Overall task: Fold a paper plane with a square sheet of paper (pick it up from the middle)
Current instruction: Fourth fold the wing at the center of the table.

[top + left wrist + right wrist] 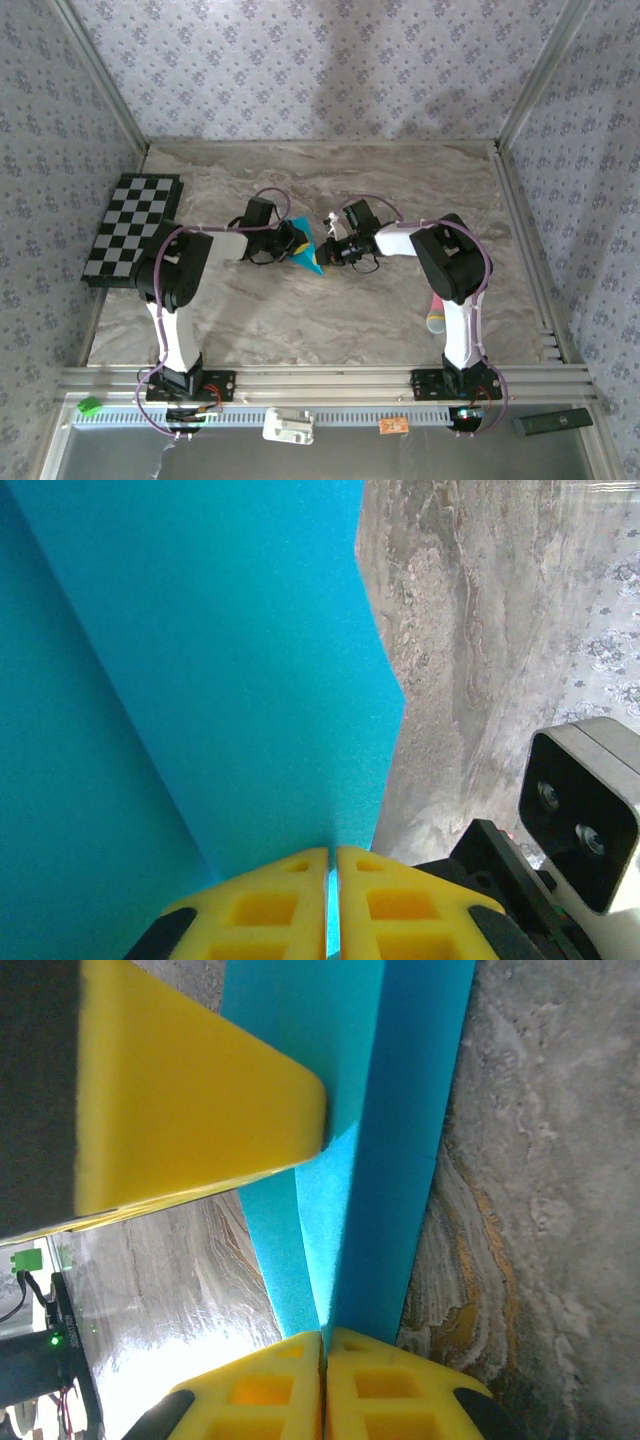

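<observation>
Near the table's [300, 320] middle, left fingers [270, 910] and right fingers [380, 1390] pinch the teal paper [308, 255] (outline largely hidden).

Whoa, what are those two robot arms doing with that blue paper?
They are folding a paper plane together. The left gripper and the right gripper are close together over the middle of the marble table, and each one is pinched shut on the teal-blue paper. The paper is already creased into a narrow shape with a sharp tip pointing toward the arms' bases. The checkered board lies off to the left, with nothing touching it.
</observation>
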Robot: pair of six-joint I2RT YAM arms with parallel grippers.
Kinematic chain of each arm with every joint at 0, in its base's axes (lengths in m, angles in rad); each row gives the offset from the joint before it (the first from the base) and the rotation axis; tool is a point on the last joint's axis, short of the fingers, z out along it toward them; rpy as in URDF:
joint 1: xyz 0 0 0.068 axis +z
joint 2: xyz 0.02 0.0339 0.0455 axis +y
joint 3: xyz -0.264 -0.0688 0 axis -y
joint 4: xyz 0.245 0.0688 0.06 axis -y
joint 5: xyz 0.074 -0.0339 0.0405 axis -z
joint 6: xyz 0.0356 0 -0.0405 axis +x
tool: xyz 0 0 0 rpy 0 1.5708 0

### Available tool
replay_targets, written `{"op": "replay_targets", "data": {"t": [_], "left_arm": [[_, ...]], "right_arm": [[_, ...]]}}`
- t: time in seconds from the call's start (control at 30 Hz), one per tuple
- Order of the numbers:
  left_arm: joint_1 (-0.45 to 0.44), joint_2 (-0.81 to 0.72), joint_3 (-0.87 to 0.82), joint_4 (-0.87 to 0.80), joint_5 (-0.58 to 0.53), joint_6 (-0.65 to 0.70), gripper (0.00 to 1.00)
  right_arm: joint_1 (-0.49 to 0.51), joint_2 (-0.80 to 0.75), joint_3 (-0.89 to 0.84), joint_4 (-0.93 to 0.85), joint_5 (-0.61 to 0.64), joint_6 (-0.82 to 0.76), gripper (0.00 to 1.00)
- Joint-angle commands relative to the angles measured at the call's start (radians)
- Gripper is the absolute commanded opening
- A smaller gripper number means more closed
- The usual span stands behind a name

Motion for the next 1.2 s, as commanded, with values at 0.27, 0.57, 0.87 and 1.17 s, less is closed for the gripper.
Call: {"op": "replay_targets", "data": {"t": [0.27, 0.57, 0.87, 1.17], "left_arm": [[-0.004, 0.032, 0.026, 0.009, 0.013, 0.019, 0.1], [-0.004, 0.04, 0.029, 0.004, 0.015, 0.024, 0.1], [-0.004, 0.041, 0.029, -0.002, 0.013, 0.031, 0.1], [-0.004, 0.039, 0.024, -0.004, 0.007, 0.033, 0.1]], "right_arm": [[-0.036, 0.064, -0.024, -0.127, 0.096, 0.0, 0.1], [-0.034, 0.056, -0.02, -0.139, 0.096, 0.0, 0.11], [-0.036, 0.012, 0.0, -0.175, 0.076, 0.023, 0.17], [-0.041, -0.033, -0.004, -0.222, 0.024, 0.045, 0.18]]}}
